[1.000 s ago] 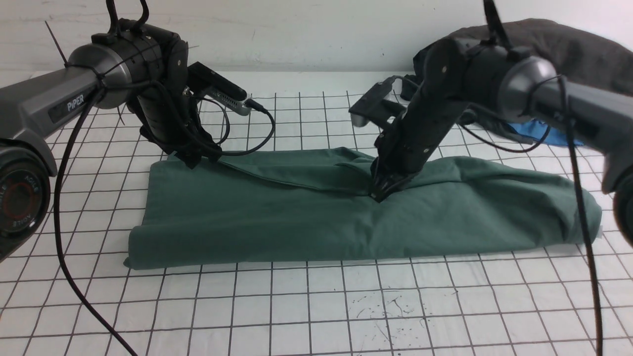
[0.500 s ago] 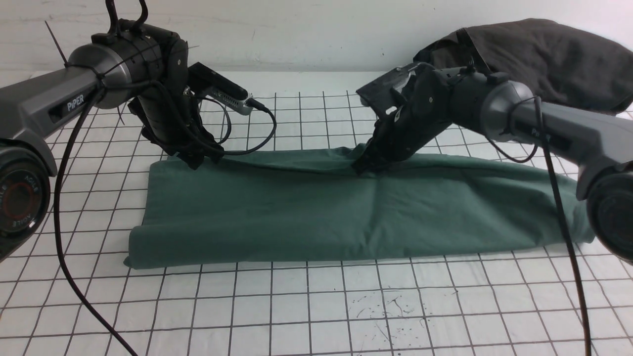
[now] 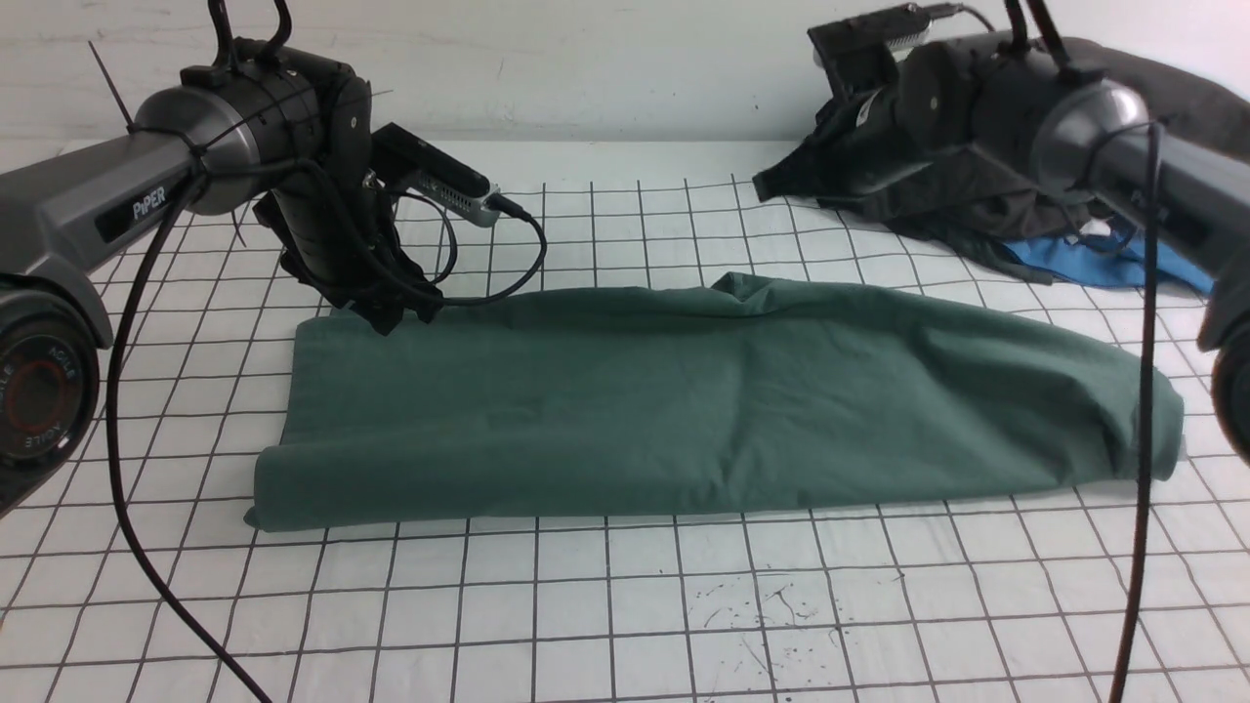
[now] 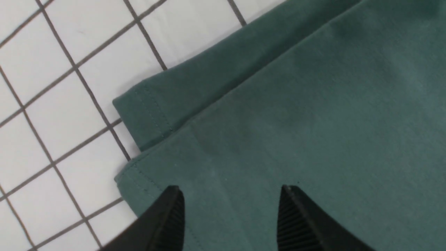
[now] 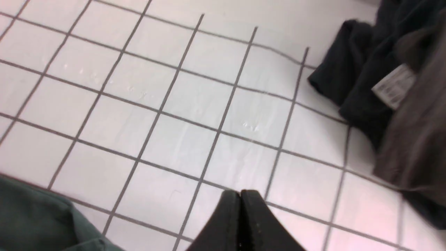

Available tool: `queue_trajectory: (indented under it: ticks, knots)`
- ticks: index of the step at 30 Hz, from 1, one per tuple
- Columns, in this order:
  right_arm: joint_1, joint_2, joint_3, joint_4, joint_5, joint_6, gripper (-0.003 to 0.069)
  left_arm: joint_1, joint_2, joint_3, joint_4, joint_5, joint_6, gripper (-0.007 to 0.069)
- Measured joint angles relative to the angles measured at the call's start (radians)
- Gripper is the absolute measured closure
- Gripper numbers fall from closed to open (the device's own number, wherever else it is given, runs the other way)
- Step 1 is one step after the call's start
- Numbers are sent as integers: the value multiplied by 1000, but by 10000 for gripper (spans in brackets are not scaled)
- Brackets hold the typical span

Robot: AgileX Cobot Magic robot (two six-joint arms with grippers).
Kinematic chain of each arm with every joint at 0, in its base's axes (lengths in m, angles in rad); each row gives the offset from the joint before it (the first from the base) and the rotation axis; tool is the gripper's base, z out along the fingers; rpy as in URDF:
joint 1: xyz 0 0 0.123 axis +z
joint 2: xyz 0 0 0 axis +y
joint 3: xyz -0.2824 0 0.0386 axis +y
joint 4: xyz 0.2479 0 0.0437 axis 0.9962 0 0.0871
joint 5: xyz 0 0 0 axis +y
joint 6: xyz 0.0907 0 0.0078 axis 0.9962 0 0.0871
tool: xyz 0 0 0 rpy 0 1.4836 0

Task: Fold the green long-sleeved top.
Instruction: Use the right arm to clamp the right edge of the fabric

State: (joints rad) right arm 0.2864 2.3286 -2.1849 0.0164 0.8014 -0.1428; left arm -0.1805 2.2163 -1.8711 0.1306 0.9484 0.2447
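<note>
A green top (image 3: 703, 391) lies folded into one long band across the middle of a gridded worktop (image 3: 605, 605), running from 9 to 3 o'clock.

The right end effector (image 3: 771, 186) has just left it. A second ago its tips were pressed into the cloth at the centre, where a flap edge still stood up. Half a second ago they sat at the far edge. Now it hangs raised at 1 o'clock, clenched and empty, in front of a dark heap (image 3: 977, 210) and a blue garment (image 3: 1084, 264). The flap now lies flat, so this lengthwise fold looks finished, with a crosswise fold probably next.

The left end effector (image 3: 386, 314) has not moved. It sits released over the top's far corner at 10 o'clock, holding nothing. Whether it touches the cloth cannot be told.
</note>
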Motion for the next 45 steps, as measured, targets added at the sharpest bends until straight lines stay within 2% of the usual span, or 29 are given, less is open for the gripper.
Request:
queue_trajectory:
  ticks: [6, 8, 10, 12, 19, 24, 29, 33, 38, 41, 45]
  knots:
    - [0, -32, -70, 48, 181, -62, 673, 0, 0, 0, -23, 0, 0, 370]
    - [0, -11, -71, 123, 276, -128, 673, 0, 0, 0, -27, 0, 2, 433]
    - [0, 11, -71, 159, 308, -158, 673, 0, 0, 0, -27, 0, 3, 463]
    - [1, 79, -71, 225, 345, -201, 673, 2, 0, 0, -26, 0, 7, 529]
    - [3, 178, -72, 253, 260, -190, 673, 48, 4, 0, -26, -9, 7, 620]
    - [-1, 188, -73, 188, 116, -90, 673, 82, 24, 0, -24, -10, 7, 622]
    - [-19, 187, -76, 108, 86, -30, 673, 87, 40, 0, -24, -10, 7, 622]
    - [-30, 158, -84, 64, 134, -28, 673, 87, 39, 0, -24, -9, 7, 622]
    - [-53, 37, -147, -34, 303, -67, 673, 84, 15, -2, -30, 34, 7, 629]
    - [-95, -56, -167, -60, 409, -85, 673, 73, -55, -2, -48, 71, 7, 629]
    - [-164, -150, -137, -57, 441, -81, 673, 46, -135, -2, -76, 145, 29, 629]
